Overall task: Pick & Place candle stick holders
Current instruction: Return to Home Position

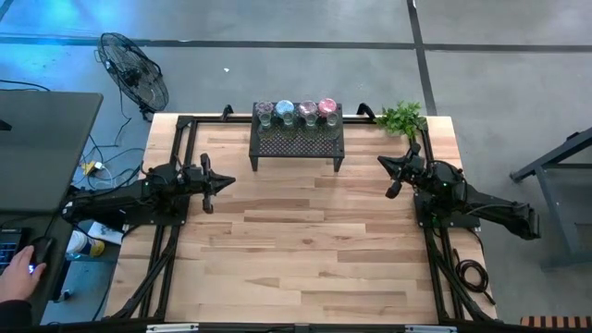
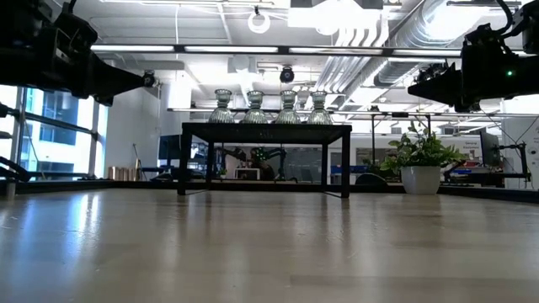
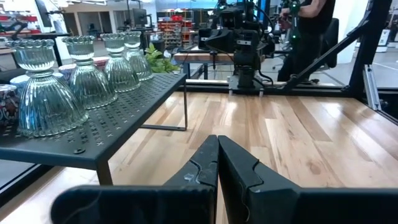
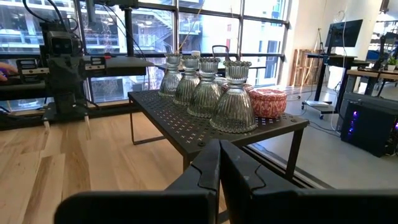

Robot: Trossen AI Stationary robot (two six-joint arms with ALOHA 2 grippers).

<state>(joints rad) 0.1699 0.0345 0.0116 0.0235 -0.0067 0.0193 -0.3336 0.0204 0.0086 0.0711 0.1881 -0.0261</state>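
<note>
My left tool (image 1: pixel 217 181) & right tool (image 1: pixel 393 178) are both closed w/ nothing held, at opposite sides of the worktop (image 1: pixel 296 250). I judge this the homing step; next is just parking both arms clear. Farther off, candle stick holders (image 1: pixel 296 113) stand lined up atop the black mesh rack (image 1: pixel 298 145); no legible writing.

Floor: grey concrete (image 1: pixel 499 65), crossed by dark seams.
Ceiling: white ducts (image 2: pixel 404 34) and strip lights (image 2: pixel 236 49) overhead.
Windows: tall dark-framed panes (image 4: pixel 205 31), daylight behind.
Worktop: pale wood planks (image 1: pixel 305 250).
Furniture: dark desk (image 1: pixel 46 129) left of the worktop; black floor fan (image 1: pixel 134 69) near it; lit computer tower (image 4: pixel 370 124).
</note>
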